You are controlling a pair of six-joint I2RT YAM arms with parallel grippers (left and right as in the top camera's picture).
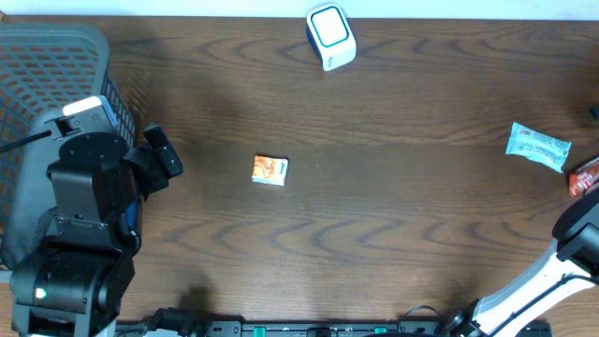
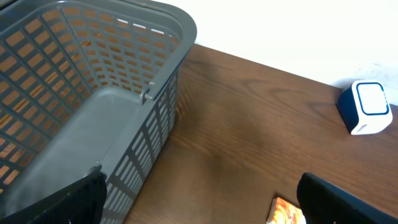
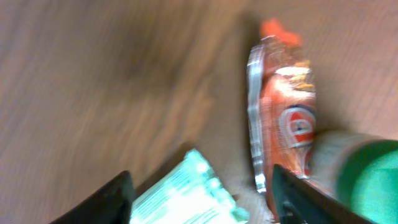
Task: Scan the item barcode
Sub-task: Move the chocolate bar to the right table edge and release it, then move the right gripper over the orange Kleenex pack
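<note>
Packets, three on the tabletop (image 1: 393, 243), seen from overhead: orange packet (image 1: 270, 169) lies flat near the middle, w/ nothing touching it; blue packet (image 1: 537, 147) and red packet (image 1: 584, 175) sit close together at the R edge, red one partly cut off by the frame. Scanner (image 1: 331, 36) stands at the far edge, a bit R of centre, well apart from all packets. Basket (image 1: 56, 47) fills the far L corner; L arm is over its near side, L gripper (image 1: 161, 154) pointing toward the far edge, apart from the orange packet. R arm comes in at the near R corner, its claw not clear from here. L wrist view: fingers (image 2: 81, 196) wide apart, nothing btw them; basket on the L, scanner at the far R, orange packet just showing at the bottom edge beside the R finger. R wrist view, blurred: R gripper (image 3: 200, 177) w/ fingers (image 3: 118, 199) apart, clamped on nothing; red packet lies ahead to the R, blue packet low btw the fingers, looking pale here; can't tell if either finger touches it.
</note>
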